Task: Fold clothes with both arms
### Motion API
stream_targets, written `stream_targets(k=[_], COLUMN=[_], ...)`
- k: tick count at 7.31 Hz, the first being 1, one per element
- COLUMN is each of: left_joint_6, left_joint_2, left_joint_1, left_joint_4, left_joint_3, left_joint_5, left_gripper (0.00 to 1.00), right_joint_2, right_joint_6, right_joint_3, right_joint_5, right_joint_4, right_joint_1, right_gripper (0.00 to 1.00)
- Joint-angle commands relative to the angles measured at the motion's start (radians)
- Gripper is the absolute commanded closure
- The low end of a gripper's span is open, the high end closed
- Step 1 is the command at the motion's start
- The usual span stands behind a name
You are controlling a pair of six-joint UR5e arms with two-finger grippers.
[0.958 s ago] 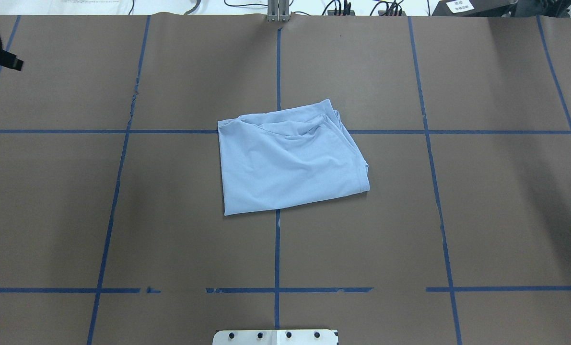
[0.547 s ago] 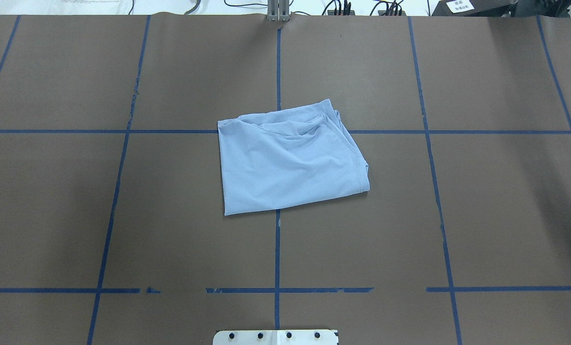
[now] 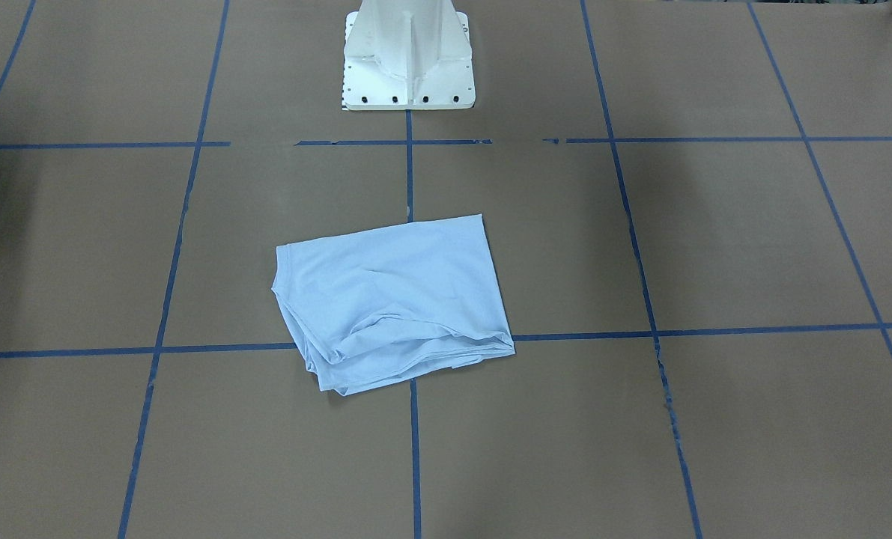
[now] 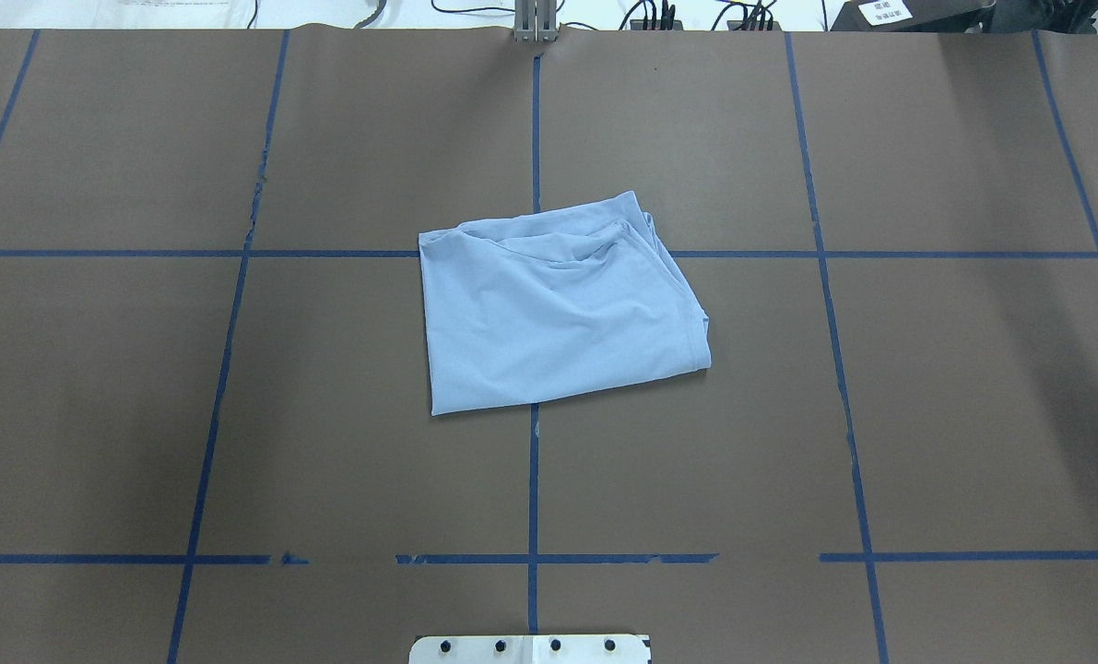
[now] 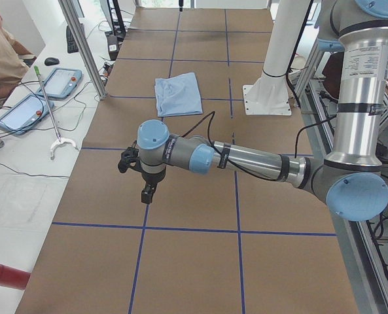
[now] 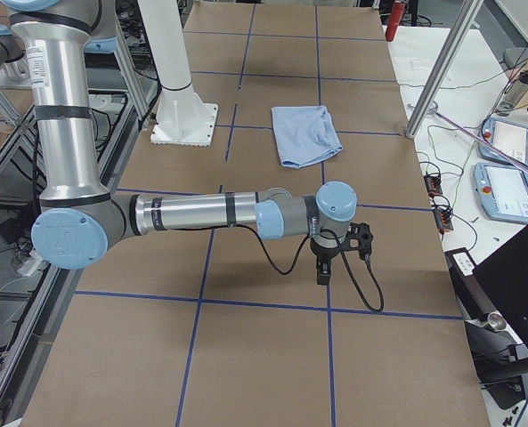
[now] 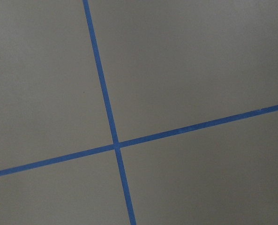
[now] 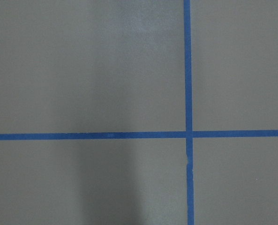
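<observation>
Exterior left is showing the left pincer (image 5: 146, 196) hanging over the bare brown counter (image 5: 180, 261); I cannot tell whether it is spread. The folded light blue T-shirt (image 4: 558, 314) is lying mid-counter, across blue tape lines (image 4: 535, 480). The right pincer (image 6: 322, 276) is hanging well apart from it, its state likewise impossible to tell.

The left arm (image 5: 246, 159) reaches level to the far left and the right arm (image 6: 201, 213) to the far right, with the left gripper (image 5: 147, 193) and right gripper (image 6: 323, 272) pointing down, their grip unclear.

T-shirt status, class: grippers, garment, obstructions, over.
Left gripper, right gripper: out wide of the T-shirt, open or shut unclear. T-shirt folded, flat on table, ungripped. Nothing on it.
</observation>
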Motion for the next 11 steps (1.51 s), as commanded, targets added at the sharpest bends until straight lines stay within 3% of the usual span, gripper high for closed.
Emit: stream_targets(k=[1,11], left_joint_6=[-0.017,-0.048], left_joint_2=[-0.011,0.053], left_joint_1=[0.001,-0.079], left_joint_4=[-0.002,-0.011], left_joint_3=[0.0,0.088], left_joint_5=[-0.005,0.032], left_gripper=[0.0,0.0], right_joint_2=[0.006,-0.01], right_joint_6=[0.002,-0.001], right_joint_3=[-0.007,-0.016], right_joint_5=[-0.013,-0.008], right_joint_4=[0.0,0.008], right_joint_1=[-0.001,-0.004], right_gripper=[0.0,0.0])
